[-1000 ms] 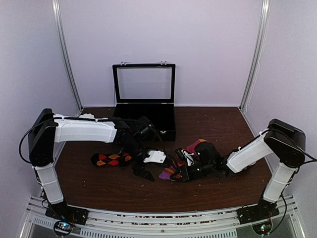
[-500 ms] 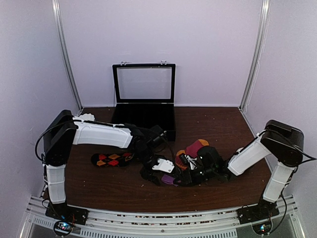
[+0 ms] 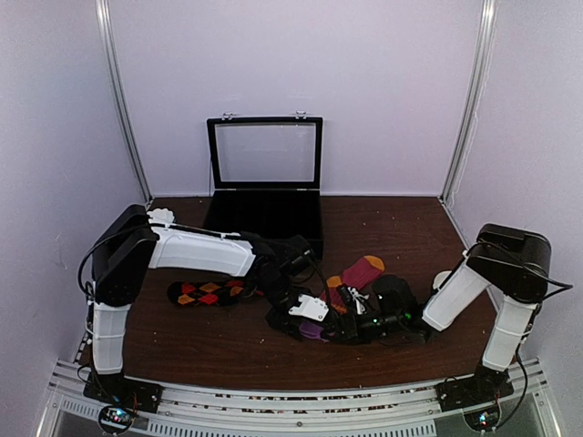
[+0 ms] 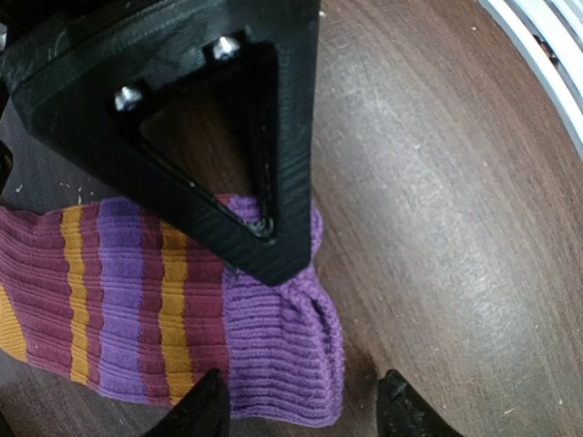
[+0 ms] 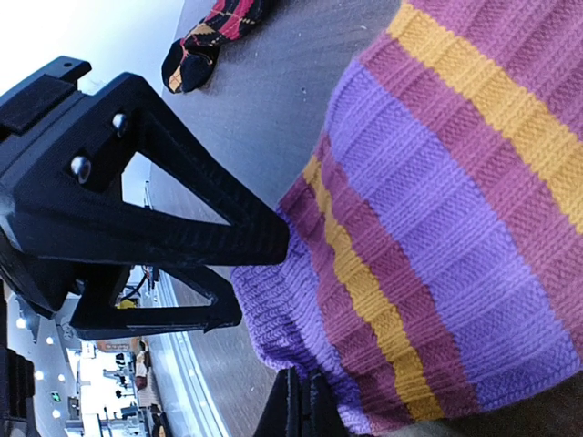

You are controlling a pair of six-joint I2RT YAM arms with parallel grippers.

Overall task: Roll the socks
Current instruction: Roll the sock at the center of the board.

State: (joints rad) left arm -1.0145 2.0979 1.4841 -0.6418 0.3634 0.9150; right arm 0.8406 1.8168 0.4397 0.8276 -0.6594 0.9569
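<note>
Black case [image 3: 264, 209] open behind; argyle sock [image 3: 205, 292] left, apart.

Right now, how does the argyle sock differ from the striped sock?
Pattern: the argyle sock is black with red and orange diamonds; the striped sock has magenta, orange and purple bands. Handling: the argyle sock lies alone to the left, while the striped sock has the shut right gripper at its purple cuff and the open left gripper over it. Both lie on the table.
</note>
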